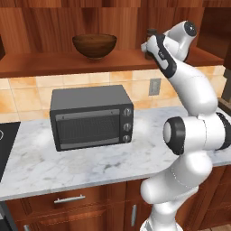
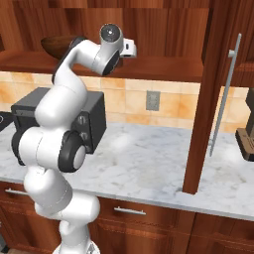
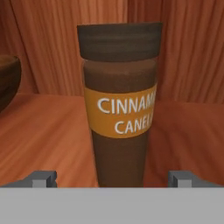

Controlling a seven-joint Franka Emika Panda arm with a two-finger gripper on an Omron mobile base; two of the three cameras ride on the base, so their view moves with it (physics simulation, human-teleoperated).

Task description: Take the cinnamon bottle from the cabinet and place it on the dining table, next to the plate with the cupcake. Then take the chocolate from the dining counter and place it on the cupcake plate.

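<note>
The cinnamon bottle (image 3: 119, 105) stands upright on the plank shelf of the cabinet (image 1: 54, 62), a dark brown cylinder with a darker cap and an orange label band. In the hand view it rises between the two finger tips (image 3: 43, 178), which sit wide apart low on either side of its base without touching it, so the gripper (image 3: 113, 179) is open and holds nothing. Whether the bottle is already between the fingers or just ahead of them is hard to judge from this angle.

In the left base view the bottle's dark cap (image 1: 150, 32) shows above the hand and part of its body below it, right of the shelf's middle. The wooden bowl (image 1: 94, 45) rests on the same shelf, well apart to the bottle's left; its edge (image 3: 8, 81) shows at the left side of the hand view.

Below the shelf, the grey toaster oven (image 1: 90, 118) sits on the marble counter (image 1: 40, 167) against the tiled wall. The white arm (image 2: 59, 114) reaches up from the base to shelf height.
</note>
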